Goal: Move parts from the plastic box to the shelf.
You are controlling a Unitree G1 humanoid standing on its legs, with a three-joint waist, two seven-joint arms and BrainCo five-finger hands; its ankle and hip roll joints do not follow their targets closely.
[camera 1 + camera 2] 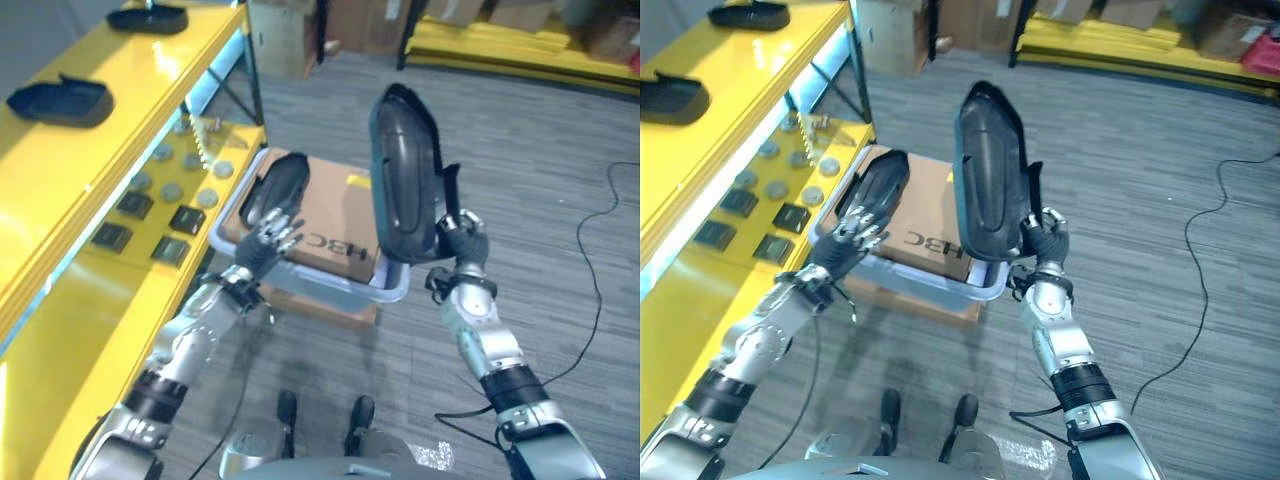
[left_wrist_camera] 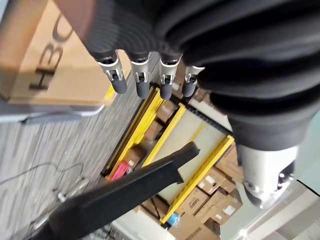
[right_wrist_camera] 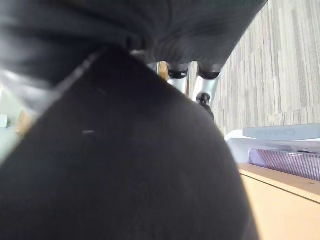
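My right hand [image 1: 462,243] holds a long black part [image 1: 405,180] upright above the plastic box [image 1: 388,289], its fingers curled round the part's lower end. The part's long axis stands nearly vertical, its upper end well clear of the box and leaning slightly toward the shelf [image 1: 100,170], which lies across the frame on my left. In the right wrist view the dark part [image 3: 125,165] takes up most of the frame, with fingers [image 3: 205,95] showing just past it.

My left hand [image 1: 265,235] hovers over the cardboard carton [image 1: 330,215] that sits in the box, fingers spread and relaxed, close to a second black part [image 1: 280,185] lying on the carton with its long axis running away from me. I cannot tell whether the fingertips touch it. In the left wrist view the fingers [image 2: 142,82] reach forward, with the carton [image 2: 55,65] off to one side.

Two more black parts [image 1: 60,100] [image 1: 148,17] already lie on the shelf's top level. On the lower level sit small dark squares [image 1: 170,250] and round grey discs [image 1: 175,190].

I judge the coming move to be a carry leftward: the held part must cross over my left arm and the box before it reaches the shelf, so the left hand stands in the path, and the shelf's front edge is the thing to clear.
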